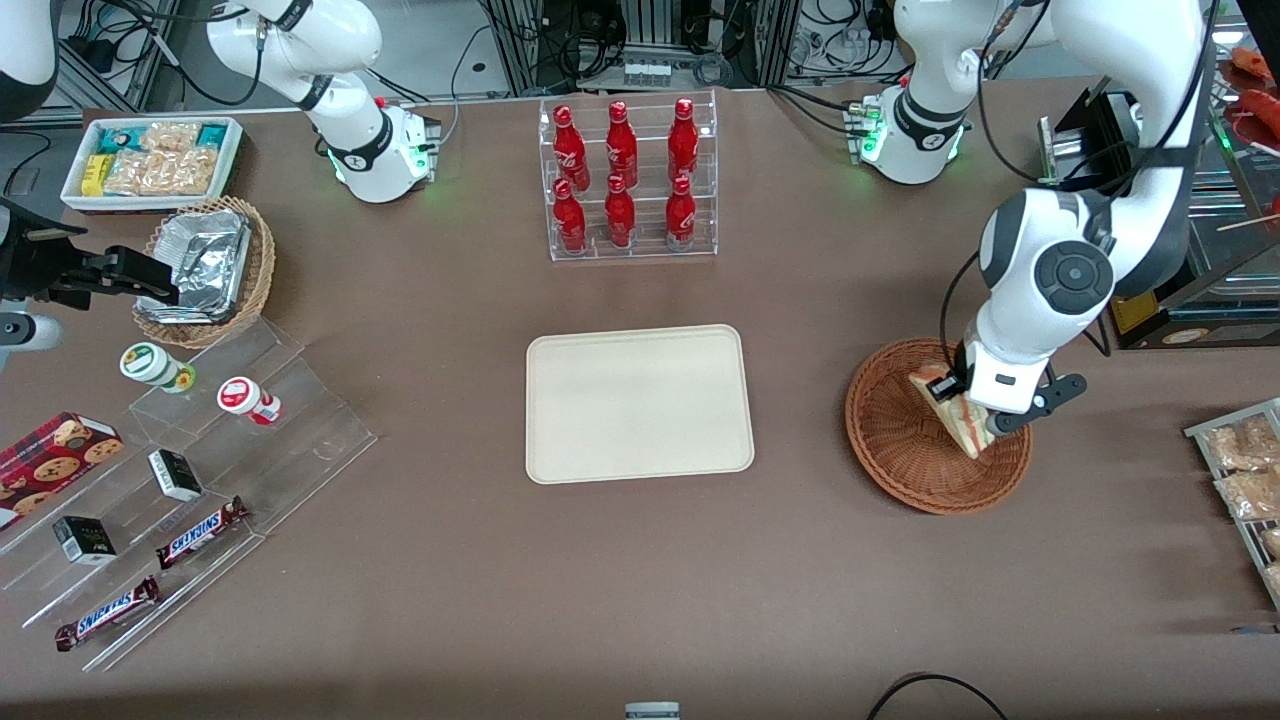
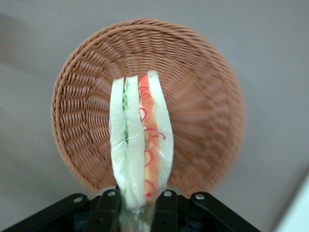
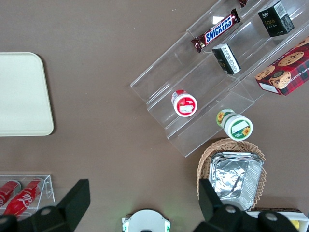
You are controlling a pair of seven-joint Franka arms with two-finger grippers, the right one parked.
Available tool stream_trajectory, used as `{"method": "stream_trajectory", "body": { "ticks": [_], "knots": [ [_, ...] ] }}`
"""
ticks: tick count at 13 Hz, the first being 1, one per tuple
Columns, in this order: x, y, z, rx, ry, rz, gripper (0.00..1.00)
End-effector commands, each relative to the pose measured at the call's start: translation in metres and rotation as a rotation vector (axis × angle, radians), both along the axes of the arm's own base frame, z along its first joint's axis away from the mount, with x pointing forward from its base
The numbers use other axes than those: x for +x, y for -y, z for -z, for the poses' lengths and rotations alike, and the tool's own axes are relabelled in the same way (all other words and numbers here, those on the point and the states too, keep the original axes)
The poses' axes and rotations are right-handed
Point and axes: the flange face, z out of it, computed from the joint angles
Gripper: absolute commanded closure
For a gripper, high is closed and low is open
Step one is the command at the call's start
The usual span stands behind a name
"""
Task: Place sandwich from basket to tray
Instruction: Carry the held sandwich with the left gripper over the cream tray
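Note:
The sandwich (image 1: 958,410) is a wrapped wedge of pale bread with red, orange and green filling. My left gripper (image 1: 985,420) is shut on it and holds it over the round reddish-brown wicker basket (image 1: 900,440), toward the working arm's end of the table. In the left wrist view the sandwich (image 2: 141,140) hangs between the black fingers (image 2: 107,212), with the gripper (image 2: 136,210) above the basket (image 2: 203,96), which holds nothing else. The cream-beige tray (image 1: 638,403) lies bare at the table's middle and its corner shows in the right wrist view (image 3: 21,94).
A clear rack of red bottles (image 1: 628,180) stands farther from the front camera than the tray. Toward the parked arm's end are a tan basket with foil (image 1: 210,265), a white snack bin (image 1: 152,160) and acrylic steps with snacks (image 1: 190,500). Packets (image 1: 1245,460) lie near the working arm's table edge.

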Motion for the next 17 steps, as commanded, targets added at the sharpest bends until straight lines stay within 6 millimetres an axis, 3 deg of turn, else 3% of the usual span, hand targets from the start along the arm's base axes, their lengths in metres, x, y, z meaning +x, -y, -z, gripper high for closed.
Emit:
{"method": "stream_trajectory", "body": {
  "ticks": [1,5,7,9,12,17],
  "knots": [
    [0.008,0.066,-0.047,-0.007,-0.020,0.083,1.00],
    [-0.002,0.180,-0.050,-0.087,0.000,0.227,1.00],
    [-0.011,0.246,-0.034,-0.114,-0.010,0.261,1.00],
    [-0.013,0.284,-0.020,-0.143,-0.024,0.289,1.00],
    [-0.032,0.348,-0.001,-0.183,-0.009,0.331,1.00],
    [-0.065,0.406,0.058,-0.170,0.066,0.352,1.00]
  ]
}}
